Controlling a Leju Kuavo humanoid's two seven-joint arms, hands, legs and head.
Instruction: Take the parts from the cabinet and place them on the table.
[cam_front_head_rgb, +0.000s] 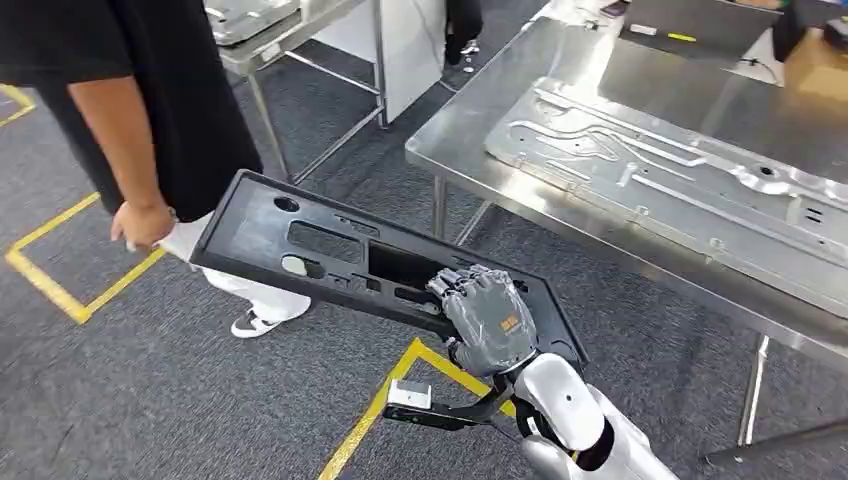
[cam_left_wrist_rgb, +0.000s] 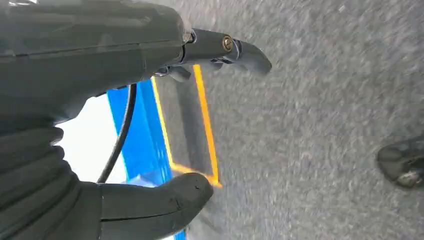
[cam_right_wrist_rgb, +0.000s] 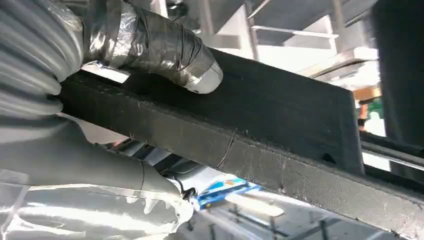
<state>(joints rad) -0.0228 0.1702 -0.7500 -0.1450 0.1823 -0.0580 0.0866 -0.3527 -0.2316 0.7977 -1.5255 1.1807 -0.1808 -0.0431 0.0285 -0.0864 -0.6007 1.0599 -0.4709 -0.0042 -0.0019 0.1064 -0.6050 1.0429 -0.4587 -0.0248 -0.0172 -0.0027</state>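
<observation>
A long black plastic panel (cam_front_head_rgb: 330, 255) with several cut-outs hangs tilted over the grey floor, left of the steel table (cam_front_head_rgb: 480, 140). My right hand (cam_front_head_rgb: 487, 318) grips its near right end, fingers over the top face. In the right wrist view the taped thumb (cam_right_wrist_rgb: 165, 47) presses on the black panel's edge (cam_right_wrist_rgb: 260, 150). My left hand (cam_left_wrist_rgb: 90, 115) hangs over the floor with its fingers apart and nothing in them. A large silver stamped metal part (cam_front_head_rgb: 680, 175) lies on the table.
A person in a black shirt (cam_front_head_rgb: 150, 110) stands close at the left, one hand (cam_front_head_rgb: 140, 225) near the panel's far end. Yellow floor tape (cam_front_head_rgb: 60, 290) marks the carpet. A second steel table (cam_front_head_rgb: 290, 30) stands at the back.
</observation>
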